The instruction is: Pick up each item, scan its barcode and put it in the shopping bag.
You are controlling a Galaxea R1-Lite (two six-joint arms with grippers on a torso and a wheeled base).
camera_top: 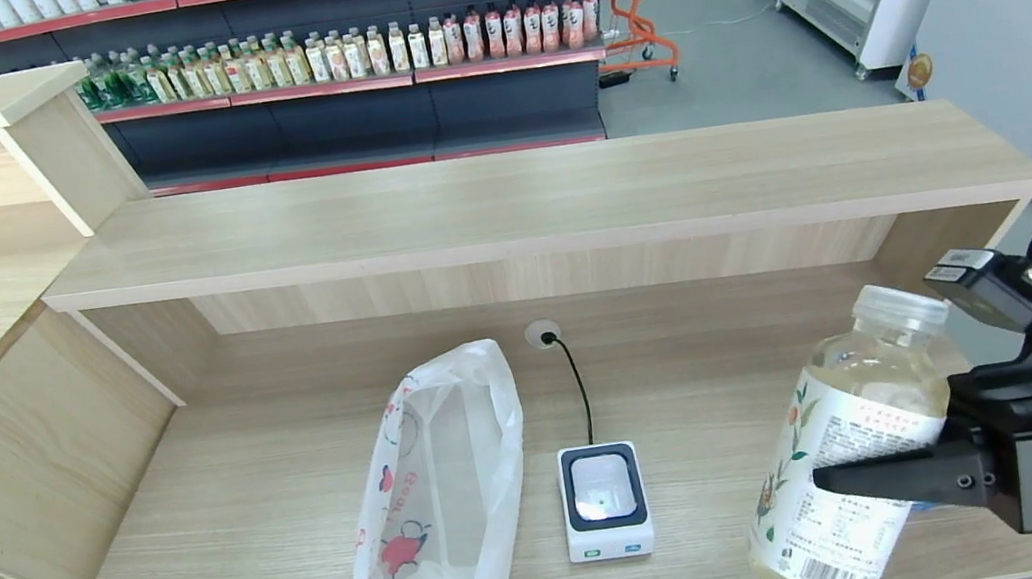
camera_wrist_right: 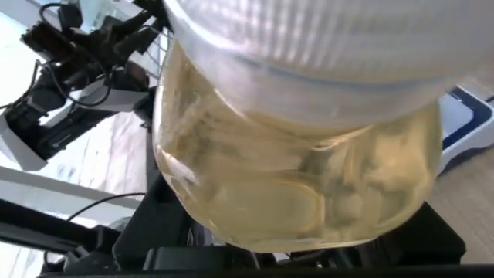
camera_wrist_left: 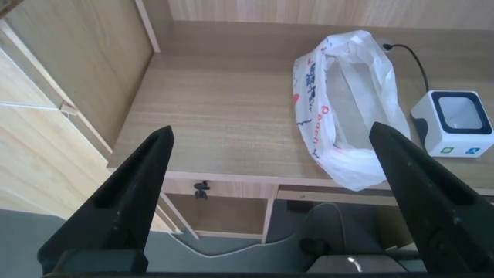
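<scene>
While the right gripper (camera_top: 902, 452) sits at the lower right of the head view, its fingers are closed around the bottle (camera_top: 852, 454), one black finger (camera_top: 881, 477) lying across the front of the label and the other hidden behind it. The bottle is clear plastic with pale yellow liquid and a white cap; it leans with the cap toward the upper right, and a barcode shows near its lower end by the bottom edge of the frame. It is held off the wooden counter (camera_top: 254, 508), to the right of the scanner (camera_top: 604, 499) and apart from it. The scanner stands at the lower centre, window up, with a black cable (camera_top: 578, 382) running back to a hole in the counter. Just left of it lies the shopping bag (camera_top: 440, 502), thin white plastic with red print, its mouth gaping open. In the right wrist view the bottle (camera_wrist_right: 301, 154) looms close, with a corner of the scanner (camera_wrist_right: 467, 127) behind it. In the left wrist view the left gripper (camera_wrist_left: 270, 135) has its fingers spread wide and holds nothing, with the bag (camera_wrist_left: 343, 108) and scanner (camera_wrist_left: 455, 120) on the counter beyond it. Across the top of the head view run store shelves (camera_top: 341, 51) of drinks.
</scene>
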